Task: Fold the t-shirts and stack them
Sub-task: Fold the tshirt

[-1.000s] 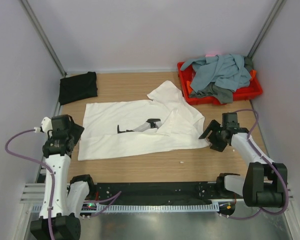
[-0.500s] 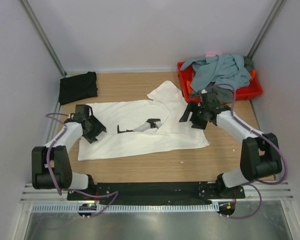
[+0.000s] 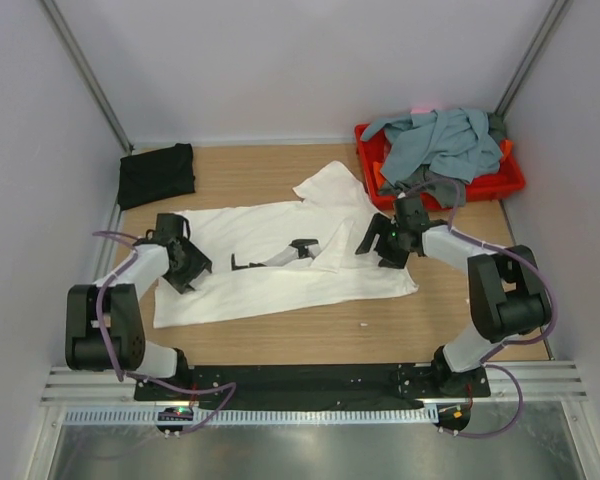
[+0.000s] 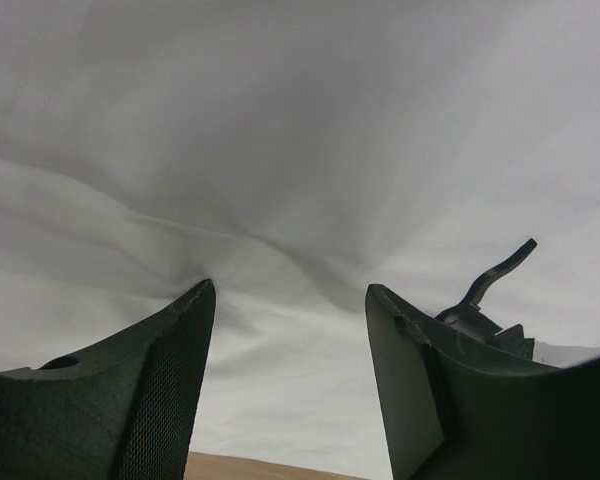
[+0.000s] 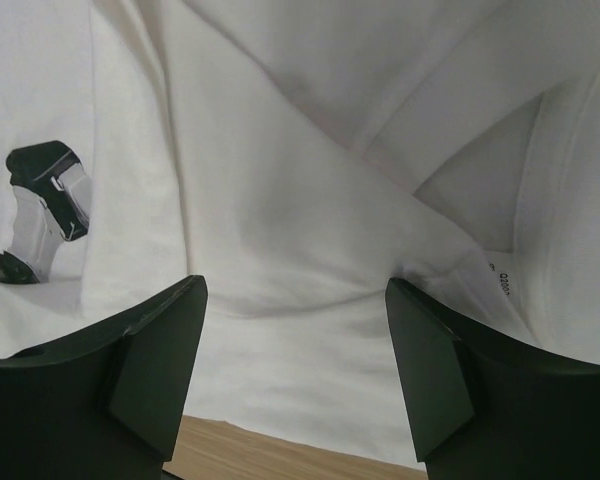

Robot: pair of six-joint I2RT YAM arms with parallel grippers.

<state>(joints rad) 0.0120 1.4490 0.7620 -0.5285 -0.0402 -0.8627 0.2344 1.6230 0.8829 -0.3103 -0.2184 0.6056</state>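
A white t-shirt (image 3: pixel 270 280) lies spread across the middle of the table, with a small black and grey print (image 3: pixel 280 255) near its centre. My left gripper (image 3: pixel 190 265) is open, low over the shirt's left end; white cloth (image 4: pixel 280 150) fills the gap between its fingers (image 4: pixel 288 290). My right gripper (image 3: pixel 377 248) is open over the shirt's right part, and its fingers (image 5: pixel 295 285) straddle creased white cloth (image 5: pixel 300 230). A folded black t-shirt (image 3: pixel 157 173) lies at the back left. Grey-blue (image 3: pixel 435 140) and dark grey (image 3: pixel 435 185) shirts are heaped in the tray.
The red plastic tray (image 3: pixel 510 185) stands at the back right corner. Bare wood (image 3: pixel 310 330) runs between the shirt and the black rail at the near edge. Grey walls close the table on three sides.
Over the last second both arms swung in from the table's sides onto the white shirt. In the last half second the right gripper shifted a little left and the shirt's left edge moved slightly.
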